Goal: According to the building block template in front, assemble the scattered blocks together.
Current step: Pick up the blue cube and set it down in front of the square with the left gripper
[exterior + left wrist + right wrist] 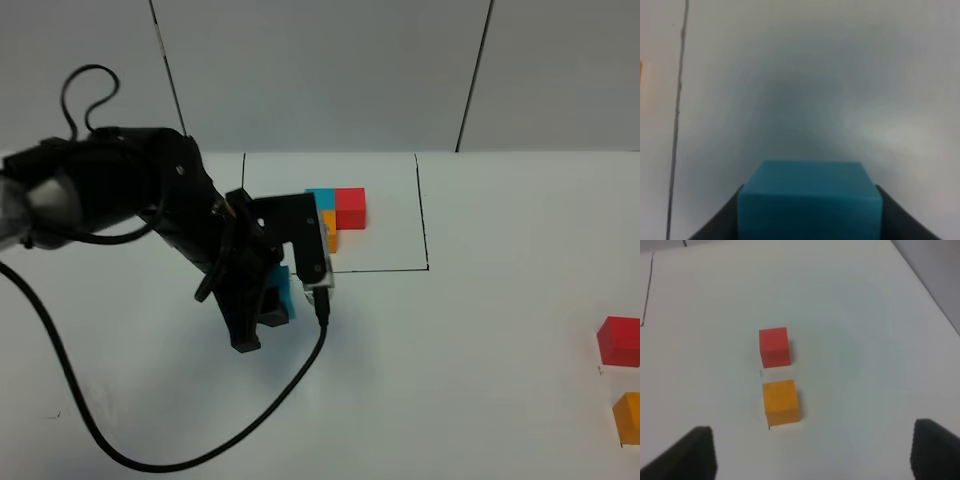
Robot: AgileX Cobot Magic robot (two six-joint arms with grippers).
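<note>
The template, an L of blue (320, 197), red (351, 209) and orange (329, 230) cubes, sits inside a thin black outline (425, 230) at the back middle. My left gripper (272, 305) is shut on the loose blue cube (286, 292), just in front of the outline's left part; the cube fills the left wrist view (810, 200) between the dark fingers (720, 225). The loose red cube (620, 340) and orange cube (628, 416) lie at the far right, slightly apart. My right gripper (812, 455) is open above the table just short of the orange cube (781, 402), with the red cube (774, 346) beyond it.
A black cable (150, 455) loops from the left arm across the front left of the white table (470, 380). The outline's line (677, 125) runs along one side of the left wrist view. A grey wall (320, 70) stands behind.
</note>
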